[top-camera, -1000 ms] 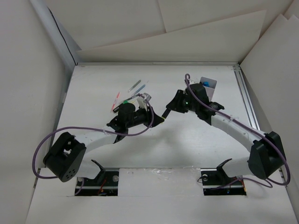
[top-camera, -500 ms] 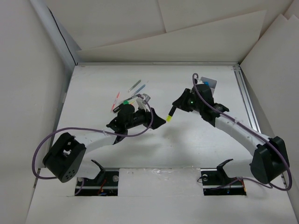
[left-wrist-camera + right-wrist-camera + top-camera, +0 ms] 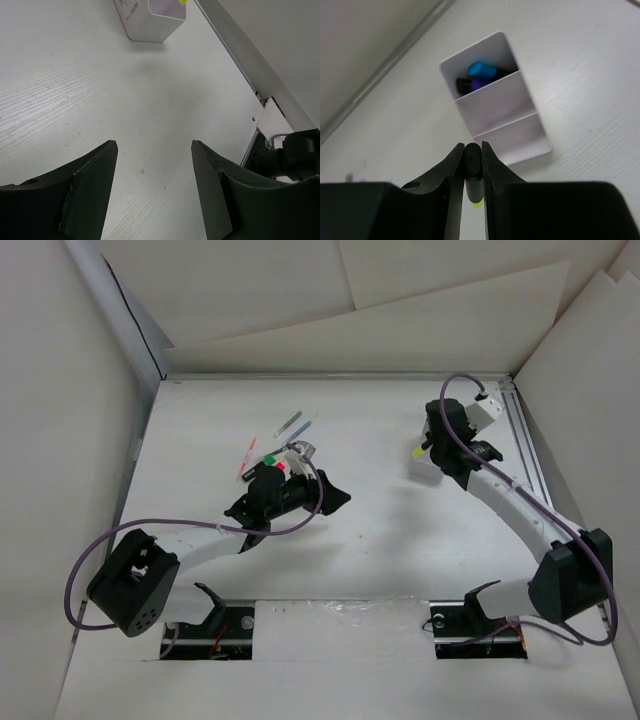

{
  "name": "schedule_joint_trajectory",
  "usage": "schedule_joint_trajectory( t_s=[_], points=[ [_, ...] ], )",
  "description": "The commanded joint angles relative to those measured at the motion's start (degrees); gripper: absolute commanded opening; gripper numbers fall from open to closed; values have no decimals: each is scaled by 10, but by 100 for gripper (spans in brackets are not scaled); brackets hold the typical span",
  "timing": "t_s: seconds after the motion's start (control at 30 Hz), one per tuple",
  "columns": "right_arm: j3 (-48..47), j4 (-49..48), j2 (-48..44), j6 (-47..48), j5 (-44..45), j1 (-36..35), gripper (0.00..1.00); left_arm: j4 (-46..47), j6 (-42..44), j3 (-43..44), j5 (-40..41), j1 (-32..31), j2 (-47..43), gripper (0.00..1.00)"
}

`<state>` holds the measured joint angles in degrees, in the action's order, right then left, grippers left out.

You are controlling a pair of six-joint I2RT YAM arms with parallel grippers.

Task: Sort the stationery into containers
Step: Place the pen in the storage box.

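So the right arm has swung from mid-table over to the back right corner since a second ago, taking the marker along. The left arm barely moved, but its jaws have spread apart.

Right now the right pincer (image 3: 472, 148) is clamped on the yellow-ended highlighter (image 3: 473, 172). The black body is squeezed between the two fingertips and the yellow end pokes out on the side away from the box (image 3: 496, 103). From the wrist cam the box lies just past the fingertips, near end closest to me, and the marker is lined up roughly with its long axis. I can't tell from that view whether the marker is touching the box. From the top cam the yellow tip shows right at the box's left edge.

The far compartment of the box already has a blue-ended highlighter (image 3: 480, 69) and a purple-ended highlighter (image 3: 479, 84) in it.

The left pincer (image 3: 154, 145) is wide open with nothing between the fingers, hanging over bare table (image 3: 75, 90) around the middle. The box is well ahead of it in its own cam.

The loose stationery (image 3: 272, 448), a few pens and coloured markers, sits in a little cluster on the table just behind the left wrist, well apart from the box.
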<state>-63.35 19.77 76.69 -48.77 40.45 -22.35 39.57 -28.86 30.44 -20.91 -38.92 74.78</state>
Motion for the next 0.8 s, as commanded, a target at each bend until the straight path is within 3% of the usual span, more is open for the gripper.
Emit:
schedule_joint_trajectory(
  t_s=[0.0, 0.2, 0.6, 0.77],
  points=[
    [-45, 68, 60, -36, 139, 11, 8, 13, -6, 2, 11, 0, -2, 57],
    [-75, 99, 137, -72, 185, 30, 8, -7, -6, 2, 64, 0, -14, 57],
    [-54, 71, 126, -77, 176, 41, 8, -29, -6, 5, 82, 0, -18, 57],
    [-62, 86, 138, -96, 192, 41, 10, -59, -11, 12, 129, 13, -18, 57]
  ],
)
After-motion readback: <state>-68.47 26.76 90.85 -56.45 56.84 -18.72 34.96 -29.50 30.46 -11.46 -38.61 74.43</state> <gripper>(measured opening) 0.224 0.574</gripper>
